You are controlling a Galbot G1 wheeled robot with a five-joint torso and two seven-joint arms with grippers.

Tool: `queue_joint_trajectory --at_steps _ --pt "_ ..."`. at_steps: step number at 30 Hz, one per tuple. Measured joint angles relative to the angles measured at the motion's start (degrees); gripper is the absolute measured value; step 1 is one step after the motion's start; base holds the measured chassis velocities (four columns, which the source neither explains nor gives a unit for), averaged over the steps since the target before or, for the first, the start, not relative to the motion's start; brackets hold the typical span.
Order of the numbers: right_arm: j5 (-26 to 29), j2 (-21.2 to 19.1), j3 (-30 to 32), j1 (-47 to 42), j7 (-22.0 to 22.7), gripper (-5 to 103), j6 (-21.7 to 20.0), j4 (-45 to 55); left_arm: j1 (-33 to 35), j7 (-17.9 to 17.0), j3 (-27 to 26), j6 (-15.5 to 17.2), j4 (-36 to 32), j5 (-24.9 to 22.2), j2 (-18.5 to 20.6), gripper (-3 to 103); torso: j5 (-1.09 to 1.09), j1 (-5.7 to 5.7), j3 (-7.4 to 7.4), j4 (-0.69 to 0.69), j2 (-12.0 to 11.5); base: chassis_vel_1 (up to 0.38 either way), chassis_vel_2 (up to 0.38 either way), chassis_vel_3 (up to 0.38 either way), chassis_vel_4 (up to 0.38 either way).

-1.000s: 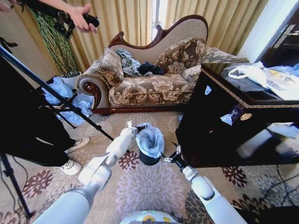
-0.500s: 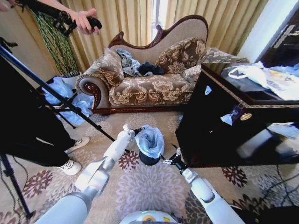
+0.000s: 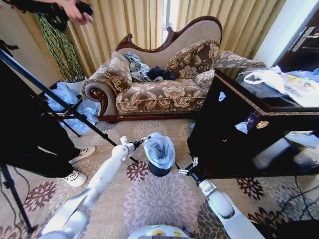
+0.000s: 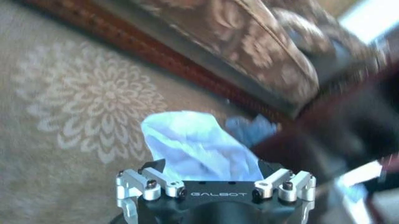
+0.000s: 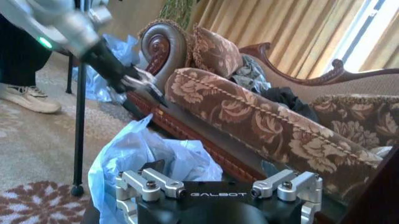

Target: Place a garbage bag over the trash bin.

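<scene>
Head view — left gripper (image 3: 143,140): just beside the upper left rim of the thin, crinkly, pale blue translucent garbage bag (image 3: 159,149); dark fingers spread open, holding nothing, a sliver short of the plastic.
Head view — right gripper (image 3: 188,170): low at the bag's right, near the base of the small black cylindrical trash bin (image 3: 159,169); fingers spread wide open.
Head view — bag and bin: bag draped over the bin's mouth, black bin wall showing below it; both stand on the floral patterned carpet (image 3: 159,199), between the two grippers.
Left wrist view — garbage bag (image 4: 199,149): bunched pale blue plastic straight ahead of the gripper mount, carpet (image 4: 87,107) beyond.
Right wrist view — garbage bag (image 5: 134,154): crumpled directly ahead of the mount; left gripper (image 5: 153,95) just past its far edge, fingers apart, gripping nothing; brown brocade sofa (image 5: 262,121) behind.
</scene>
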Motion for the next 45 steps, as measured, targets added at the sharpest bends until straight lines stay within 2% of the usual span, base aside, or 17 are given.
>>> queue_joint_trajectory --at_steps 3,8,11,13,15,17,18,21,22,25,26,28,29,31,34,37,45 --pt "0.00 0.11 -0.20 0.30 0.16 100 -0.24 -0.04 1.43 -0.36 0.55 0.95 -3.71 4.09 1.42 102 0.00 0.00 0.00 0.01 0.00 0.000 0.000 0.000 0.000" --pt "0.18 0.11 -0.77 0.69 0.36 100 -0.83 0.07 2.36 -2.49 0.80 4.30 -7.11 8.59 2.27 96 0.02 0.00 0.00 -0.02 0.00 0.000 0.000 0.000 0.000" --pt "0.24 0.14 -0.93 0.84 0.38 100 -0.89 -0.13 1.99 -3.02 1.08 4.89 -5.49 9.67 1.96 93 -0.01 0.00 0.00 -0.01 0.00 0.000 0.000 0.000 0.000" --pt "0.52 0.04 -1.40 1.11 0.45 100 -1.18 -0.09 1.65 -3.20 1.12 5.27 -3.26 9.93 1.28 86 -0.01 0.01 0.01 -0.02 0.00 0.000 0.000 0.000 0.000" --pt "0.66 -0.03 -1.59 1.43 0.51 100 -1.28 -0.07 1.62 -3.29 1.12 5.46 -2.35 9.96 1.00 86 -0.01 0.01 0.01 -0.02 0.00 0.000 0.000 0.000 0.000" --pt "0.86 -0.08 -2.01 2.50 0.59 100 -1.41 -0.28 1.55 -3.21 0.90 5.41 -0.16 9.93 0.14 79 0.01 0.01 0.01 -0.01 0.00 0.000 0.000 0.000 0.000" --pt "0.86 -0.08 -2.01 2.50 0.59 100 -1.41 -0.28 1.55 -3.21 0.90 5.41 -0.16 9.93 0.14 79 0.01 0.01 0.01 -0.01 0.00 0.000 0.000 0.000 0.000" --pt "0.88 -0.18 -2.55 3.39 0.61 100 -1.53 -0.74 0.61 -2.76 0.45 4.64 3.67 9.74 -1.90 63 -0.01 0.01 0.01 0.00 0.00 0.000 0.000 0.000 0.000" --pt "0.88 -0.18 -2.55 3.39 0.61 100 -1.53 -0.74 0.61 -2.76 0.45 4.64 3.67 9.74 -1.90 63 -0.01 0.01 0.01 0.00 0.00 0.000 0.000 0.000 0.000" --pt "0.92 -0.54 -2.78 3.45 0.64 100 -1.57 -0.92 -0.83 -2.25 -0.04 3.80 7.35 9.19 -3.82 47 0.00 0.01 0.01 -0.02 0.00 0.000 0.000 0.000 0.000" --pt "0.92 -0.54 -2.78 3.45 0.64 100 -1.57 -0.92 -0.83 -2.25 -0.04 3.80 7.35 9.19 -3.82 47 0.00 0.01 0.01 -0.02 0.00 0.000 0.000 0.000 0.000" --pt "0.93 -0.66 -2.67 3.45 0.75 100 -1.57 -1.09 -1.56 -1.80 -0.08 3.41 9.07 8.98 -4.65 36 0.01 0.01 0.01 -0.01 0.00 0.000 0.000 0.000 0.000" --pt "0.93 -0.66 -2.67 3.45 0.75 100 -1.57 -1.09 -1.56 -1.80 -0.08 3.41 9.07 8.98 -4.65 36 0.01 0.01 0.01 -0.01 0.00 0.000 0.000 0.000 0.000" --pt "0.98 -0.77 -2.64 3.47 0.78 100 -1.56 -1.13 -1.84 -1.42 0.03 3.30 10.24 8.88 -5.35 25 0.00 0.01 0.01 -0.01 0.00 0.000 0.000 0.000 0.000" --pt "1.08 -0.87 -2.62 3.62 0.79 100 -1.55 -1.16 -1.85 -1.01 0.08 3.21 11.19 8.87 -6.03 20 0.00 0.01 0.01 -0.01 0.00 0.000 0.000 0.000 0.000" --pt "1.51 -1.19 -2.87 4.05 0.76 100 -1.50 -1.11 -1.76 -0.46 -0.04 2.82 12.43 9.15 -6.55 4 0.00 0.01 0.01 -0.01 0.00 0.000 0.000 0.000 0.000" --pt "1.70 -1.30 -5.57 7.19 0.63 100 -1.44 -1.05 -0.89 0.25 -0.67 2.52 12.18 9.79 -6.58 0 -0.01 0.01 0.01 -0.01 0.00 0.000 0.000 0.000 0.000"
